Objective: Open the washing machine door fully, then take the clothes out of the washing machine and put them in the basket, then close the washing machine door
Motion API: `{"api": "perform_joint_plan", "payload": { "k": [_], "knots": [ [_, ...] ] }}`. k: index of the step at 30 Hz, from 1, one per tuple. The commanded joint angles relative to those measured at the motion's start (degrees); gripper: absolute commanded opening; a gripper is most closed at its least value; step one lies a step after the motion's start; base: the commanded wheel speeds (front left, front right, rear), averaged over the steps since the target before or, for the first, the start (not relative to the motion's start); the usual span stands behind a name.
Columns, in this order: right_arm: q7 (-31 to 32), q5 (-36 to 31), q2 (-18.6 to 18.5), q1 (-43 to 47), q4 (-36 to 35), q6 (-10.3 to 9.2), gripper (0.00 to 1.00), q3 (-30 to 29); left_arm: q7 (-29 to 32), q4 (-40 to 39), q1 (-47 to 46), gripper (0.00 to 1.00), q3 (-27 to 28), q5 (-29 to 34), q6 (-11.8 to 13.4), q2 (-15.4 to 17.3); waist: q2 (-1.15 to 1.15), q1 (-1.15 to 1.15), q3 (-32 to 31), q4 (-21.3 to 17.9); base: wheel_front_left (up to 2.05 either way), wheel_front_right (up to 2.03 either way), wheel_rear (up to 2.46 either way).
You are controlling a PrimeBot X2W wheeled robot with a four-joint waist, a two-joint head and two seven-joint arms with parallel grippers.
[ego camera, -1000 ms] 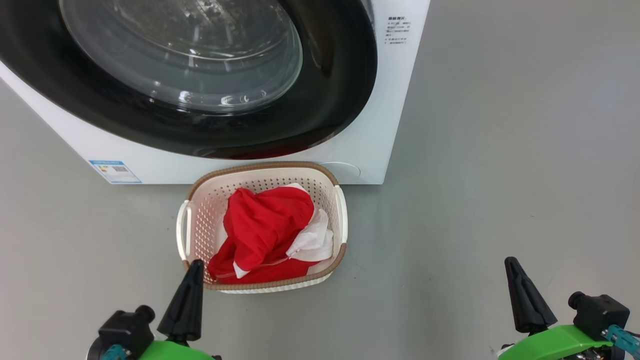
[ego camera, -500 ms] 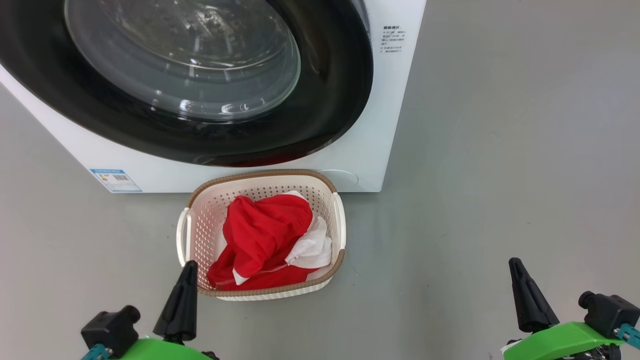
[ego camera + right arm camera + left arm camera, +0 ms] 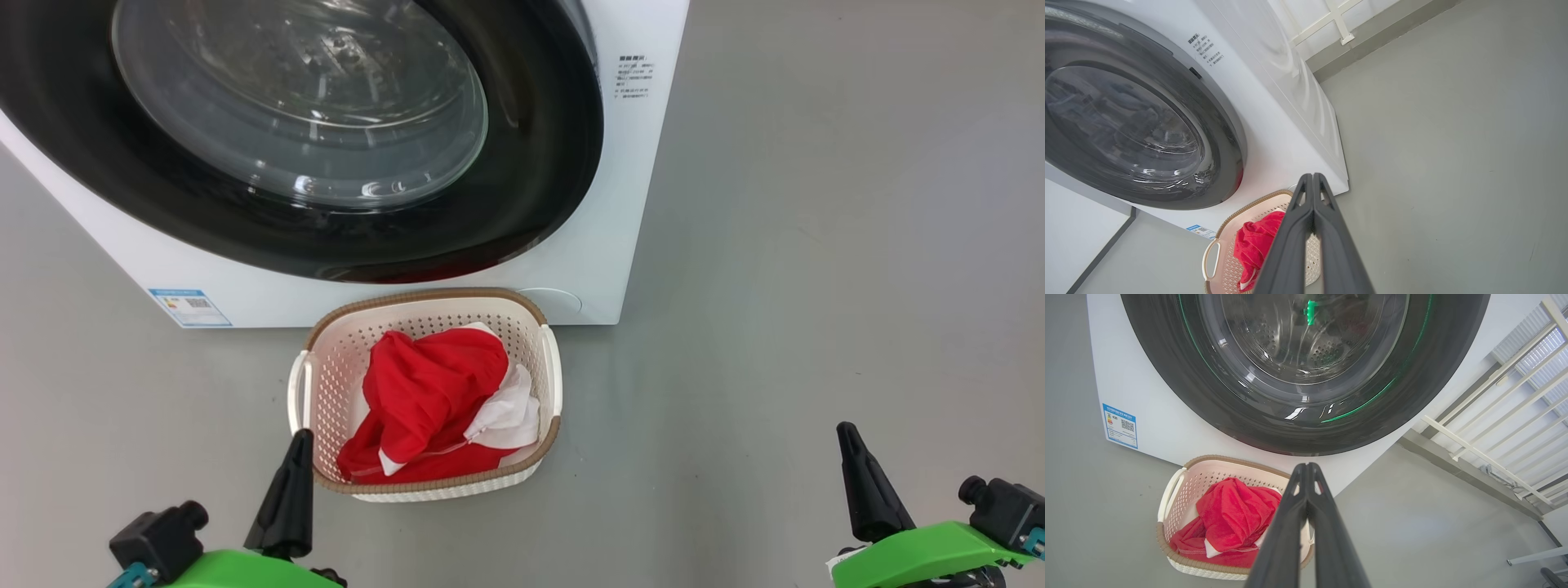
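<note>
Left gripper (image 3: 300,438) and right gripper (image 3: 847,435) are clenched, empty. Clothes (image 3: 433,392) are heaped in the basket (image 3: 424,296), set on the floor (image 3: 816,245) against the washing machine (image 3: 629,204); washing machine door (image 3: 531,163) appears shut. Clothes are judged soft, light, limp; best pinched at a raised fold.

Washing machine (image 3: 624,212): white front-loader, small blue label (image 3: 189,306) low on its front.
Washing machine door (image 3: 302,106): round, wide glossy black rim, bulging clear glass; lies closed against the front.
Basket (image 3: 424,296): cream perforated plastic, brown woven-look rim, side handles; upright on the floor (image 3: 816,286) just before the machine, below the door.
Clothes (image 3: 433,392): red fabric with white parts, bunched inside the basket.
</note>
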Motion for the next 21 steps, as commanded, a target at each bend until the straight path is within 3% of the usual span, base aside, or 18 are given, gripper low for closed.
{"api": "perform_joint_plan", "payload": {
  "k": [1,21],
  "knots": [
    [0.3,1.3,-0.8,-1.7,-1.4,-0.02,0.00,0.0,0.2,-1.2,-0.2,0.00,0.9,-1.7,-0.1,0.9,0.00,-0.01,-0.1,0.0,0.00,0.00,0.00],
    [3.4,12.5,-1.1,-2.8,-1.7,-0.03,0.00,-0.4,3.1,-1.5,-0.2,0.00,1.9,-14.4,-0.2,1.5,0.00,-0.01,-2.0,-0.5,0.00,0.00,0.00]
  ]
}}
